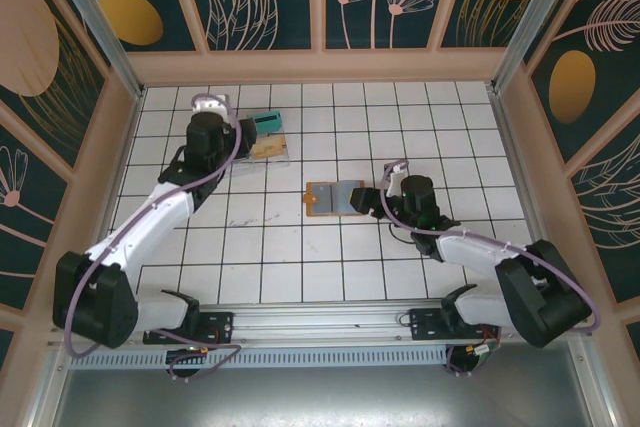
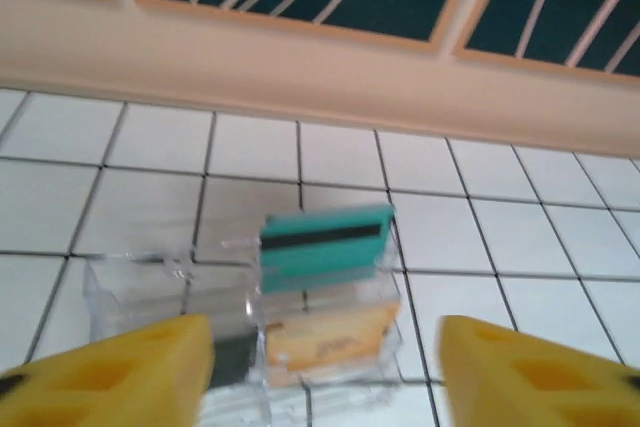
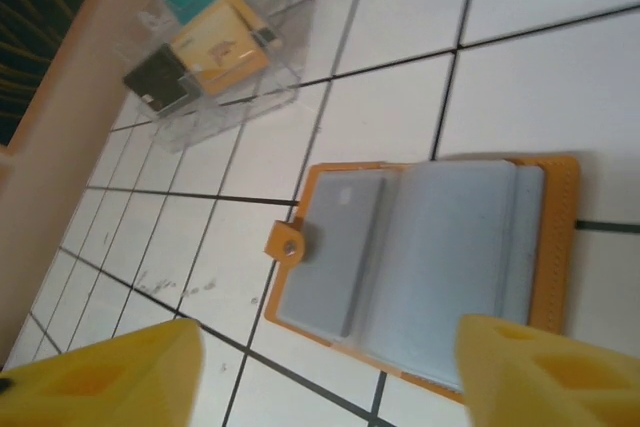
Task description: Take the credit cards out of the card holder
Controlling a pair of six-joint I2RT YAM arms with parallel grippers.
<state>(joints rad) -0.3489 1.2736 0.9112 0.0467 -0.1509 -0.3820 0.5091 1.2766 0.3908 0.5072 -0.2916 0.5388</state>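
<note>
From above, the card holder (image 1: 335,199) lies open and flat near the middle of the white-tiled table (image 1: 300,277), an orange-brown rim around pale blue-grey sleeves. The right gripper (image 1: 376,197) sits just beside its right edge. The left gripper (image 1: 244,132) is well apart from it, at the clear tray (image 1: 268,139) near the back left. In the left wrist view, the two yellow fingers (image 2: 110,372) stand apart at the bottom corners with nothing between them. Just past them the tray holds a teal card (image 2: 325,247) standing upright with a dark stripe, a tan card (image 2: 330,339) in front of it and a black piece (image 2: 232,359) to the left. In the right wrist view, that gripper's fingers are likewise spread wide and grip nothing. The open holder lies on the table between and just beyond them, its clasp tab (image 3: 288,242) on the left edge. The right finger overlaps its lower right corner; whether they touch I cannot tell.
</note>
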